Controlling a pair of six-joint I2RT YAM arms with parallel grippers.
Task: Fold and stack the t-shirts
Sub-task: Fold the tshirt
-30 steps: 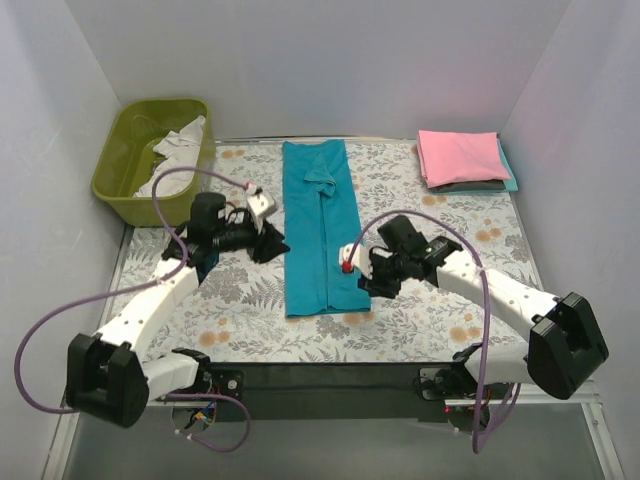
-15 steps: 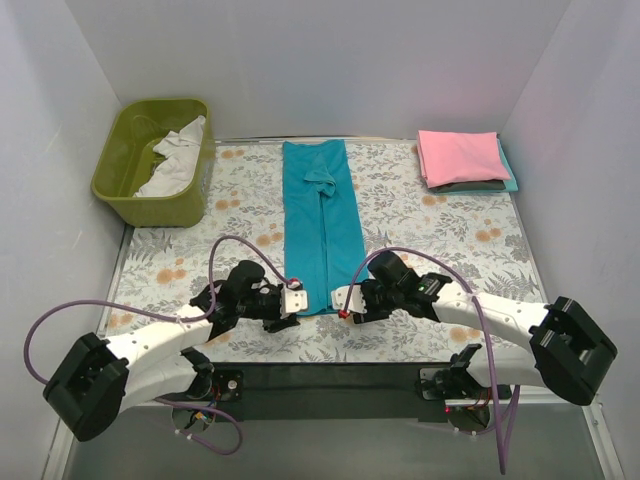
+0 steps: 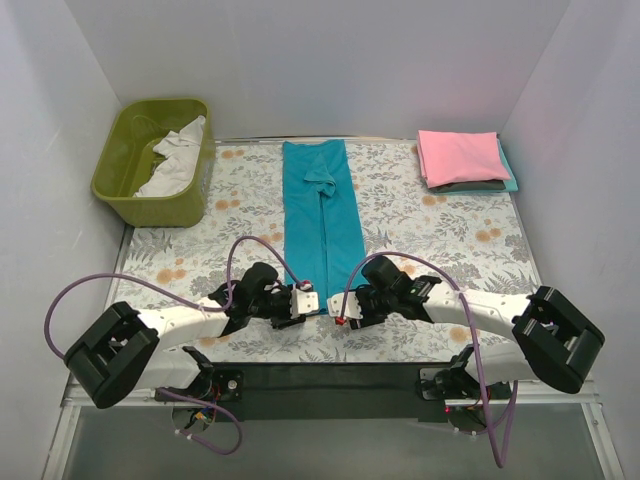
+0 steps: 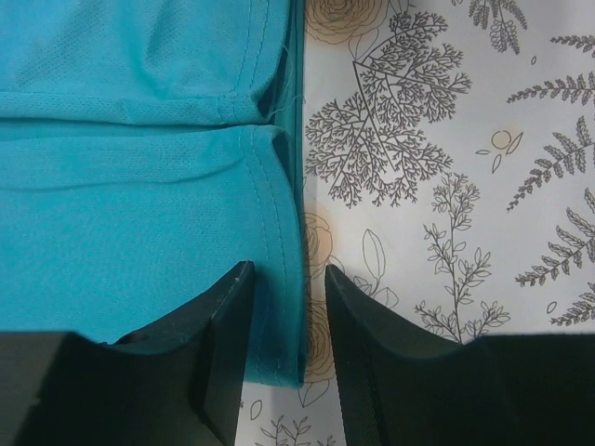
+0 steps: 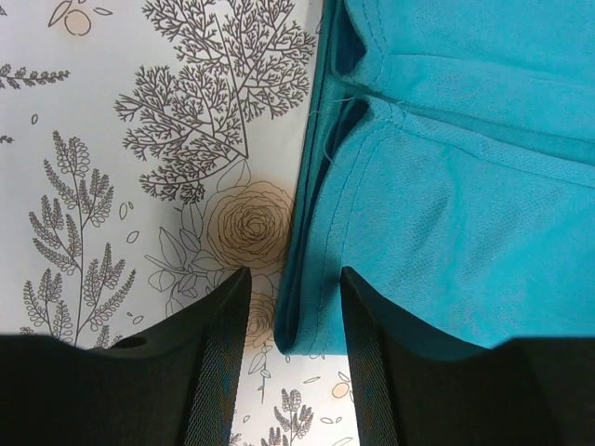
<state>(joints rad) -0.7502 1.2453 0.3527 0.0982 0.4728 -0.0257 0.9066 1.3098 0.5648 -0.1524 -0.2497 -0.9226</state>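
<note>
Far left, at the back corner: olive-green tub (image 3: 118,170), white cloth (image 3: 175,160) bunched inside, lying against its right wall. Below it, floral cloth (image 3: 420,215) spread over the bench (image 3: 330,380).

Left arm (image 3: 190,318) stretched low along the near edge, purple cable (image 3: 80,292) looping over it. Left pincer (image 3: 305,300) down at the near left corner of the teal t-shirt (image 3: 320,225). In the left wrist view, left pincer (image 4: 288,279) open, jaws apart, one black finger (image 4: 223,344) over the teal t-shirt (image 4: 139,204) and the other over the floral cloth (image 4: 446,186), hem edge lying in the gap, nothing clamped.

Centre: teal t-shirt folded lengthwise into a long narrow strip, flat, running from the back edge toward the arms, collar end farthest away.

Right pincer (image 3: 343,308) at the near right corner of the same strip, close beside the left one. In the right wrist view, right pincer (image 5: 295,279) likewise open, hem corner of the teal t-shirt (image 5: 456,186) between the jaws, floral cloth (image 5: 121,139) under the left finger (image 5: 218,358). Right arm (image 3: 470,308) low along the near edge.

Far right, back corner: pink t-shirt (image 3: 458,155) folded square, on top of a stack, a grey layer (image 3: 465,186) and a teal layer (image 3: 512,180) peeking out beneath.
</note>
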